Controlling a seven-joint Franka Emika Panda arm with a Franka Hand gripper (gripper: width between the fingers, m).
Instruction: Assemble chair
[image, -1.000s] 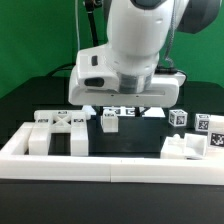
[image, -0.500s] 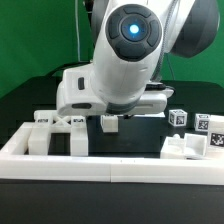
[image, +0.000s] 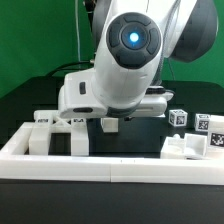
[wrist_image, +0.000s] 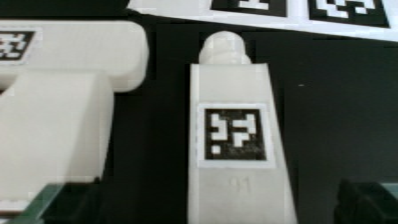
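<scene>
Rail (image: 100, 165): long low white border, nearest in the exterior view; no part of the chair.
Left pieces (image: 55, 132): blocky white chair pieces just behind the rail, on the exterior view's left; none looks joined yet.
Right piece (image: 186, 148): stepped white block on the exterior view's right, with two small tagged cubes (image: 178, 117) beyond it.
Post (wrist_image: 230, 130): long white piece with one square tag and a rounded tip. It lies flat on the black table (wrist_image: 329, 110) just beside a broader piece (wrist_image: 63, 100), a thin dark gap between them.
Gripper (wrist_image: 205, 198): spread full wide and holding nothing, its jaws either side of the post and clear of it (the arm's bulk hides this from outside).
Marker board (wrist_image: 285, 8): beyond the post's tip.
Step in hand: probably picking up the post; assembly looks barely begun.
Next move calls for: a straight descent centred on the post, closing across its narrow width without nudging the broader piece.
</scene>
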